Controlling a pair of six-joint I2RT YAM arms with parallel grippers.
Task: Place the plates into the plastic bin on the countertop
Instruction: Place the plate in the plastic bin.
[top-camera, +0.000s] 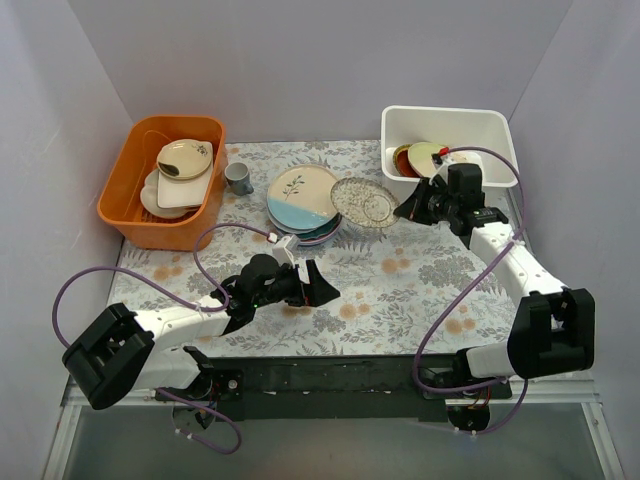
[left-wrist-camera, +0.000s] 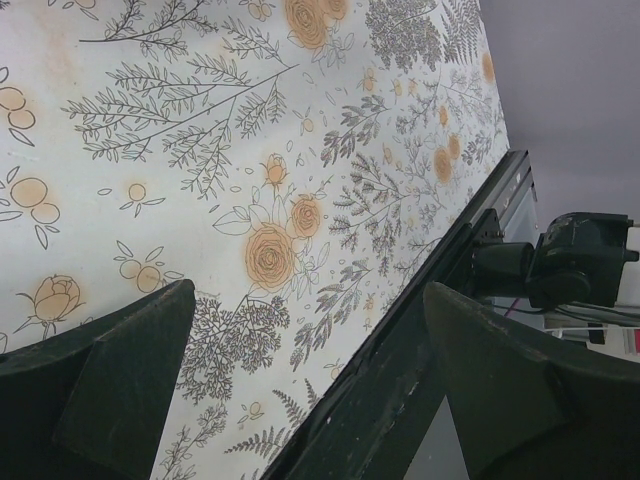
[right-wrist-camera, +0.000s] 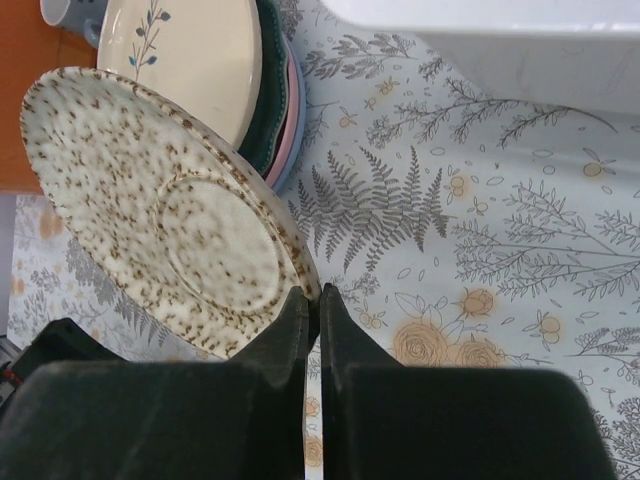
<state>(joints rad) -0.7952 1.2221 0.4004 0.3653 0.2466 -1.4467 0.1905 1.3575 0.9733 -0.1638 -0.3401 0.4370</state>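
Note:
My right gripper (top-camera: 407, 209) is shut on the rim of a cream speckled plate (top-camera: 364, 201), held above the countertop (top-camera: 400, 270) between the plate stack and the white plastic bin (top-camera: 445, 140). In the right wrist view the plate (right-wrist-camera: 160, 215) is pinched at its edge between my fingertips (right-wrist-camera: 313, 300). The stack (top-camera: 303, 200) has a cream-and-blue leaf-sprig plate on top, with teal and pinkish plates under it (right-wrist-camera: 285, 110). The bin holds a yellow plate (top-camera: 425, 156) and a darker one. My left gripper (top-camera: 318, 285) is open and empty, low over the countertop (left-wrist-camera: 230, 170).
An orange tub (top-camera: 160, 180) with beige dishes stands at the back left. A small grey cup (top-camera: 238, 178) sits beside it. The table's dark front edge (left-wrist-camera: 400, 350) runs under my left gripper. White walls close in the back and sides.

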